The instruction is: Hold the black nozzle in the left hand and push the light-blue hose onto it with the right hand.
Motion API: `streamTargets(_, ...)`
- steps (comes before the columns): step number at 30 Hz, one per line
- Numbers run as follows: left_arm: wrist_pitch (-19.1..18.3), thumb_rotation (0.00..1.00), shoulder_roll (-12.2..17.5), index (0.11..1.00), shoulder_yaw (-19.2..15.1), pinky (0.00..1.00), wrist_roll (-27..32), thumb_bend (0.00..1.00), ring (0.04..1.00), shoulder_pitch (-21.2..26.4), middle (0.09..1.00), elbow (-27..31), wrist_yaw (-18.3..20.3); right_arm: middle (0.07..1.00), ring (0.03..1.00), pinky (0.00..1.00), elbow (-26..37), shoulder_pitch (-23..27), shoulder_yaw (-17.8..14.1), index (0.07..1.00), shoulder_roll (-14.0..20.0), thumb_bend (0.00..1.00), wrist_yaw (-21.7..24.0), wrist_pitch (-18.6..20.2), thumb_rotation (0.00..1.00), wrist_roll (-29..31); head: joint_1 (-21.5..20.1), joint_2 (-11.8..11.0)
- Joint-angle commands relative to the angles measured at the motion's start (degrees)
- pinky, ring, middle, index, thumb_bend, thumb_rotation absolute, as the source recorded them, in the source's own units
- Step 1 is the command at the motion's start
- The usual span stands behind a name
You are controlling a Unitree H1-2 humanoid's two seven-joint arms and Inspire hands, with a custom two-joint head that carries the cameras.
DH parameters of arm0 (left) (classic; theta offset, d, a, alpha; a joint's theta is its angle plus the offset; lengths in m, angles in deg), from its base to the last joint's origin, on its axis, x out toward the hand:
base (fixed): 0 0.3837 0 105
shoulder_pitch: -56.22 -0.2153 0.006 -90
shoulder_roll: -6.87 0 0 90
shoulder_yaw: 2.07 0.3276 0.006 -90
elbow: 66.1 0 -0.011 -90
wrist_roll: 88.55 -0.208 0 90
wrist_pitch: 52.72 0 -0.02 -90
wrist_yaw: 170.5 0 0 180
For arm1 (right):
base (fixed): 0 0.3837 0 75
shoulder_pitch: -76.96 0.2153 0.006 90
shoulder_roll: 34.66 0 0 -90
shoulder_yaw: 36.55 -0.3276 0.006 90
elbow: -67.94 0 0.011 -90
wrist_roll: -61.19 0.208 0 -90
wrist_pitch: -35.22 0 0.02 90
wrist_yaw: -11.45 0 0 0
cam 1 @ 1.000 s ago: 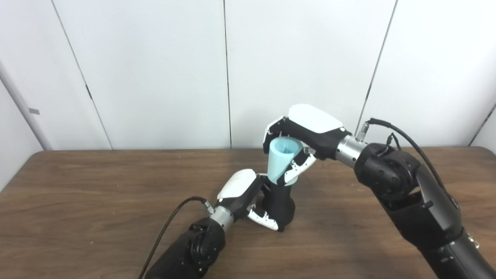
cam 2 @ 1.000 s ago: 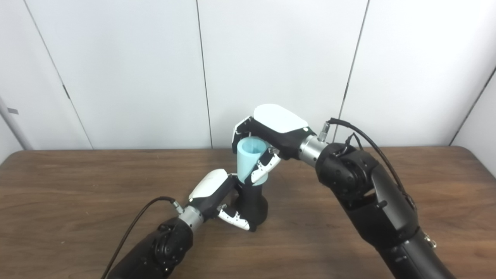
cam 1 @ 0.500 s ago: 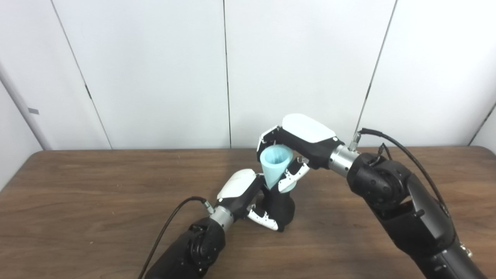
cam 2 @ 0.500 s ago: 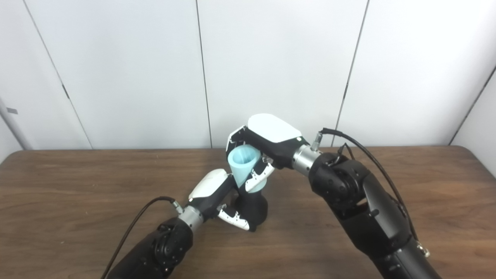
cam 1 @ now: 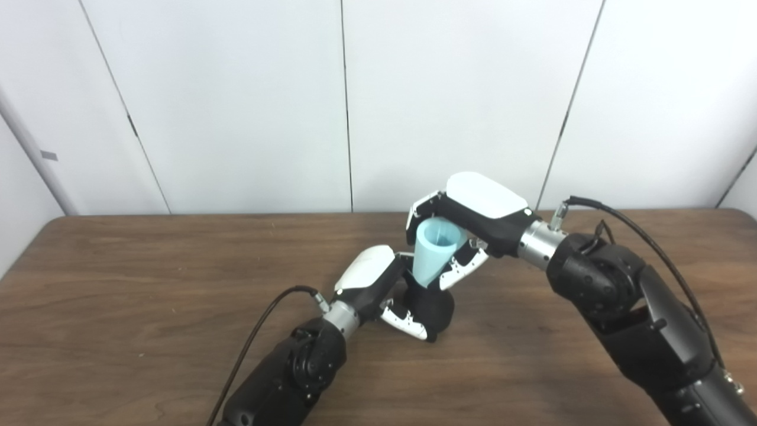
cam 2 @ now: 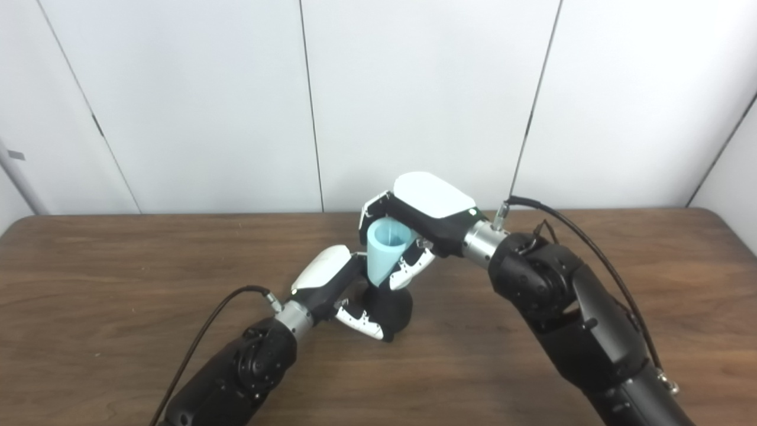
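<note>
The black nozzle (cam 1: 432, 307) stands upright on the brown table (cam 1: 118, 284), with my left hand (cam 1: 378, 290) shut around its lower body. The light-blue hose (cam 1: 434, 251), a short cone-like tube with its open end facing up, sits on top of the nozzle. My right hand (cam 1: 467, 228) is shut on the hose from the right, its fingers wrapped round the tube. The joint between hose and nozzle is partly hidden by the fingers.
White wall panels (cam 1: 236, 106) rise behind the table's far edge. A black cable (cam 1: 260, 331) runs along my left forearm and another cable (cam 1: 639, 225) loops off my right wrist. Bare wood lies to the left and right of the hands.
The camera tilted a little, shifting the scene up. My right hand has gone down with the hose and then moved slightly right, leaving less of the nozzle showing; the left hand keeps its hold.
</note>
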Motion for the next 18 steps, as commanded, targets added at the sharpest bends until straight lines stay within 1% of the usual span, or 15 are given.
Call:
streamTargets(1, -3.92, 0.00, 0.40, 0.483, 1.56, 0.84, -0.74, 0.53, 0.570, -3.03, 0.492, -2.31, 5.83, 0.511, 0.434, 0.36, -0.58, -1.11, 0.06, 0.513, 1.28, 0.50, 0.90, -1.03, 0.00, 0.56, 0.11, 0.20)
streamTargets(5, -4.02, 0.00, 0.60, 0.483, 1.42, 0.86, -0.87, 0.53, 0.570, -3.36, 0.491, -1.75, 5.91, 0.508, 0.435, 0.36, -1.08, -2.23, -0.42, 0.513, 0.78, 0.50, -0.44, -0.40, 0.00, 0.99, 0.37, 0.39)
streamTargets(8, -4.09, 0.00, 0.71, 0.489, 1.48, 0.86, -0.95, 0.53, 0.571, -3.55, 0.483, -1.50, 5.90, 0.502, 0.435, 0.36, -1.68, -3.03, -0.61, 0.512, 0.08, 0.50, -2.28, 0.03, 0.00, 0.73, 0.39, 0.49)
streamTargets(11, -4.07, 0.00, 0.91, 0.495, 1.50, 0.86, -1.00, 0.53, 0.571, -3.58, 0.472, -1.35, 5.98, 0.498, 0.432, 0.37, -3.89, -4.25, -0.88, 0.511, -1.96, 0.50, -5.72, 0.22, 0.00, 0.13, 0.72, 0.74)
streamTargets(15, -4.47, 0.00, 1.17, 0.496, 1.62, 0.84, -1.52, 0.53, 0.566, -3.59, 0.470, -0.70, 6.08, 0.499, 0.433, 0.36, -5.64, -5.13, 0.38, 0.509, -3.81, 0.50, -8.48, -0.46, 0.00, -1.40, 0.69, 0.80)
streamTargets(18, -4.66, 0.00, 1.23, 0.491, 1.77, 0.84, -1.95, 0.53, 0.565, -3.39, 0.479, -0.77, 6.01, 0.506, 0.432, 0.35, -5.78, -4.68, 1.41, 0.514, -3.88, 0.50, -8.29, -0.34, 0.00, -1.77, 0.64, 0.87)
